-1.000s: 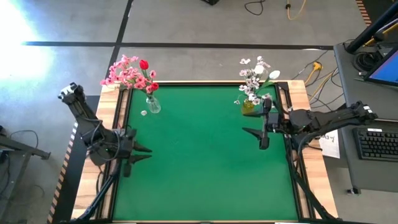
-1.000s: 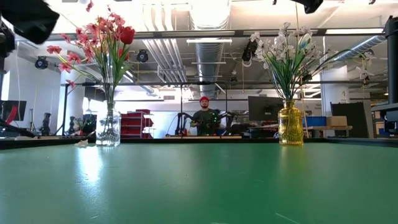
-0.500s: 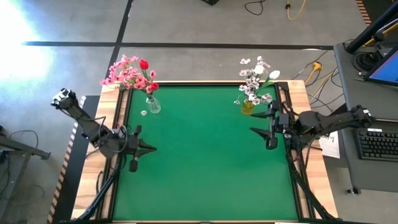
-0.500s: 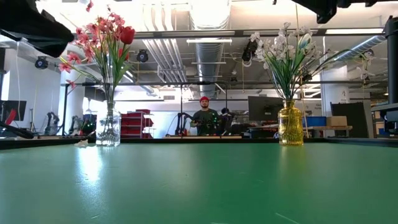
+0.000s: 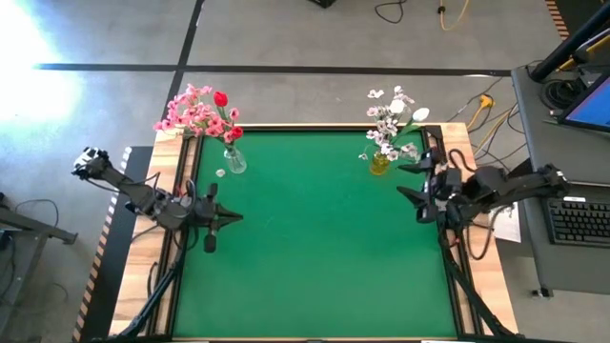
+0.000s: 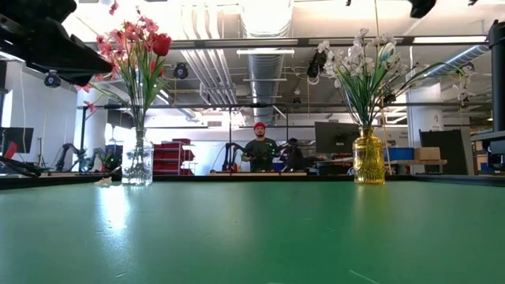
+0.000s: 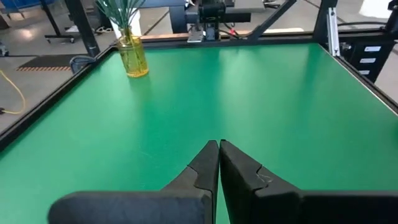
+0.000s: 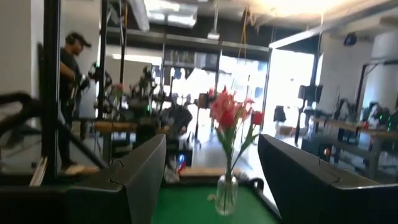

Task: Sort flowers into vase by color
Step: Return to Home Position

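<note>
2 empty grippers: left gripper (image 7: 219,144) pinched together, right gripper (image 5: 404,179) spread, yellow vase (image 5: 380,164) of white flowers (image 5: 389,122) just beside it.

Table top (image 5: 315,238): green surface, smooth, slightly shiny. Edge strips (image 5: 138,295): light wood, planked. Clear vase (image 6: 137,164): glossy glass. Yellow vase (image 6: 368,158): glossy translucent glass, textured.
</note>
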